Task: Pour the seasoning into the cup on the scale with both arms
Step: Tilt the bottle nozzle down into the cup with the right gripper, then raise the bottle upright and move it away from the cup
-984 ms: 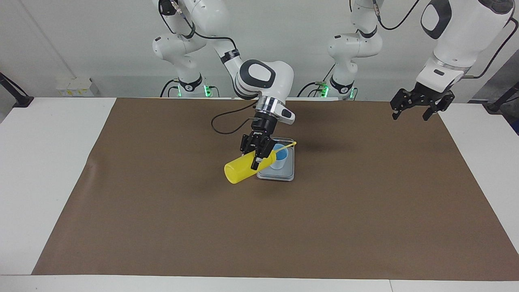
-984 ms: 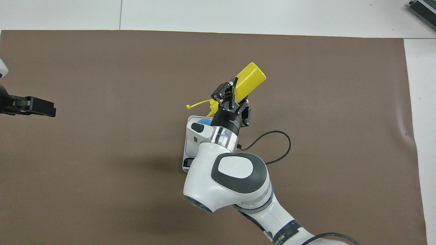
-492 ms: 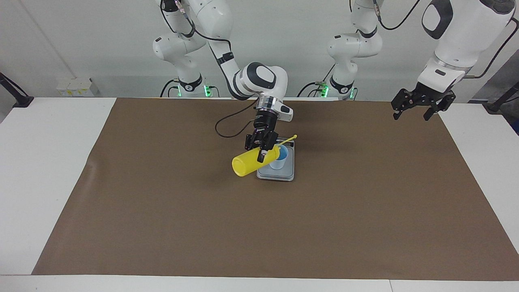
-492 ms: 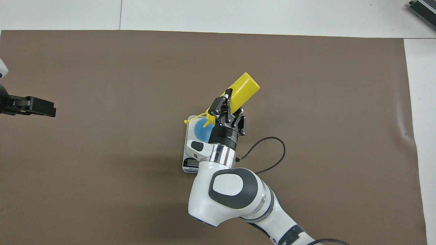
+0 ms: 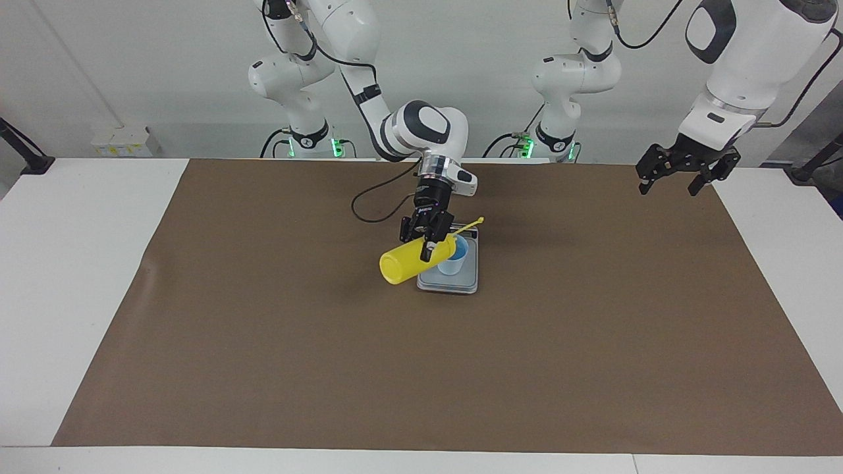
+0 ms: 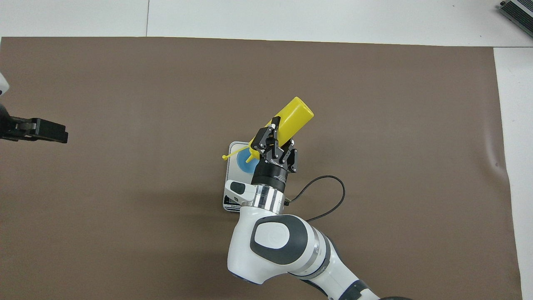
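My right gripper (image 5: 427, 241) is shut on the yellow seasoning bottle (image 5: 403, 263) near its neck. The bottle is tipped almost level, its spout over the pale blue cup (image 5: 454, 259) and its base pointing toward the right arm's end of the table. The cap strap sticks out past the cup. The cup stands on the silver-grey scale (image 5: 454, 284). In the overhead view the gripper (image 6: 272, 141), the bottle (image 6: 293, 118), the cup (image 6: 245, 163) and the scale (image 6: 231, 195) show, partly covered by the arm. My left gripper (image 5: 666, 187) waits open in the air at the left arm's end of the table (image 6: 54, 132).
A brown mat (image 5: 421, 368) covers most of the white table (image 5: 66, 263). A black cable (image 6: 329, 200) loops from the right wrist over the mat beside the scale.
My right gripper has drawn the tipped bottle back toward the robots and lowered it, so the spout now sits over the cup. The left arm has hardly moved.
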Available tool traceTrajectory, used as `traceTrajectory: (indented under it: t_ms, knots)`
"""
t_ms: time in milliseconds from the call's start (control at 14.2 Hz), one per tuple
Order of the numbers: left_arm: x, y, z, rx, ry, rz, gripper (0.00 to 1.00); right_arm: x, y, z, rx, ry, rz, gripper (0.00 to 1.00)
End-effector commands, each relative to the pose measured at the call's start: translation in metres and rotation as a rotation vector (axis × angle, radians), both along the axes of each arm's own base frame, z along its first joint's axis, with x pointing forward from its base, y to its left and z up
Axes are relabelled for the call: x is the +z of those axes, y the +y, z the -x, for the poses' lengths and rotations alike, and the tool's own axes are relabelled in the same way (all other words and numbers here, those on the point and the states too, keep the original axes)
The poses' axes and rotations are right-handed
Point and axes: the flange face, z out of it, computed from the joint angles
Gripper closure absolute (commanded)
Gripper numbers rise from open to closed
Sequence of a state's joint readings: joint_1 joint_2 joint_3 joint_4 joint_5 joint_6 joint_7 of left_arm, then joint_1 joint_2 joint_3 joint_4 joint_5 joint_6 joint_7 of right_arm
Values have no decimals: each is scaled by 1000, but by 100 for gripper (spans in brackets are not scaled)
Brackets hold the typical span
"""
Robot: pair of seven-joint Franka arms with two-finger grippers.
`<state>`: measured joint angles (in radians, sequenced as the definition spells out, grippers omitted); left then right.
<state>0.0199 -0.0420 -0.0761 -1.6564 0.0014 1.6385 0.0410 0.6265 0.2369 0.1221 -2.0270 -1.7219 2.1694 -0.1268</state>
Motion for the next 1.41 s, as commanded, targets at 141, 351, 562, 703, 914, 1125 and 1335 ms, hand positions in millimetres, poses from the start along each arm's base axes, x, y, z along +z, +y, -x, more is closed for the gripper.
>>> traceTrajectory:
  t_ms: [141,351,562,703,914,1125,1335]
  knots:
    - [1,2,9,1,-3,11,0,52,-42,-28,-54,21,-157,100]
    - [1,3,9,3,-1,11,0,78,-62,-35,-120,59,-251,100]
    - [1,2,9,1,-3,11,0,95,-86,-44,-244,155,-352,100]
    - [1,3,9,3,-3,11,0,101,-92,-45,-308,197,-435,100]
    - [1,3,9,3,-3,11,0,112,-111,-49,-429,284,-569,100]
    - [1,3,9,3,-1,11,0,112,-143,-62,-556,413,-711,100]
    - [1,3,9,3,-1,11,0,111,-173,-74,-686,530,-915,100]
